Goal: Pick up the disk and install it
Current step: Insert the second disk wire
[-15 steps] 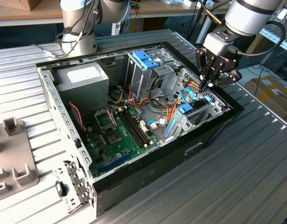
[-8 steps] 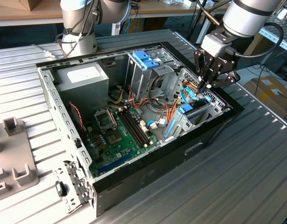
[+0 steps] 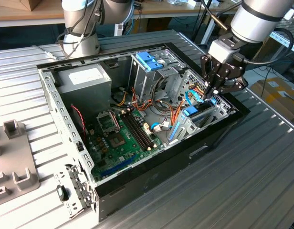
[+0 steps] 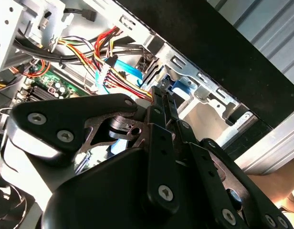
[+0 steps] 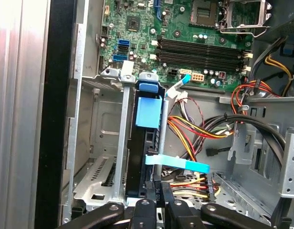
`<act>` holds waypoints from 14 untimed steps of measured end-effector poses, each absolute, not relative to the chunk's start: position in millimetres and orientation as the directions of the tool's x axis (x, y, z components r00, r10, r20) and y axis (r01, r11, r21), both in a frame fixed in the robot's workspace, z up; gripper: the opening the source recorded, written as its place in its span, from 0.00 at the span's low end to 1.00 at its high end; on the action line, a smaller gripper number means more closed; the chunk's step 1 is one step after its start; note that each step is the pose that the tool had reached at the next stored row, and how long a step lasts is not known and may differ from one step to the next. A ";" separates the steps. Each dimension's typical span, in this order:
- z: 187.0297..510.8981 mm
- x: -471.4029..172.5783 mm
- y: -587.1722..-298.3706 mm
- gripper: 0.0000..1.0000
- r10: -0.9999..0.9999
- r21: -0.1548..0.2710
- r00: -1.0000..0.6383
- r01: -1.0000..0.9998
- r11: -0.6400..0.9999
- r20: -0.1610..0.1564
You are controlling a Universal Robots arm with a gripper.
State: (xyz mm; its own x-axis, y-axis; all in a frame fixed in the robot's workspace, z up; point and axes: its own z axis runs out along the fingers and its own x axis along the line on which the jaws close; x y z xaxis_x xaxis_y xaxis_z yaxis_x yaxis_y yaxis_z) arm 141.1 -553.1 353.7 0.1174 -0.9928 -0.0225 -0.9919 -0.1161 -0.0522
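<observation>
The disk stands on edge in a metal bay at the end of the open computer case, its light-blue carrier tab facing out. In the exterior view the disk sits low in the case's right end. My gripper hangs directly over that bay. Its fingers are nearly shut, most likely on something thin between them. In the first wrist view the gripper has its tips at the disk's near edge, beside a light-blue flat cable. The second wrist view shows the gripper nearly closed above the bay's blue frame; contact cannot be made out.
Bundles of red, yellow and black cables crowd the bay's side. The motherboard, a power supply and a drive cage with a blue latch fill the case. Grey fixtures lie at the exterior view's left; another arm's base stands behind.
</observation>
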 end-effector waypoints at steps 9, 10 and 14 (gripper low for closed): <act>352.8 138.7 -560.0 0.17 -0.993 -0.052 0.117 -0.992 -0.116 -0.023; 352.6 138.6 -560.1 0.17 -0.993 -0.052 0.117 -0.992 -0.116 -0.023; 351.6 137.8 -560.2 0.17 -0.996 -0.052 0.091 -0.995 -0.090 -0.023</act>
State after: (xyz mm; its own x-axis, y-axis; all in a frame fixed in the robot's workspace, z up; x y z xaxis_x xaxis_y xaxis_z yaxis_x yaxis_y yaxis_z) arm 137.8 -560.2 351.6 0.0915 -0.9955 -0.0230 -0.9946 -0.0902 -0.0522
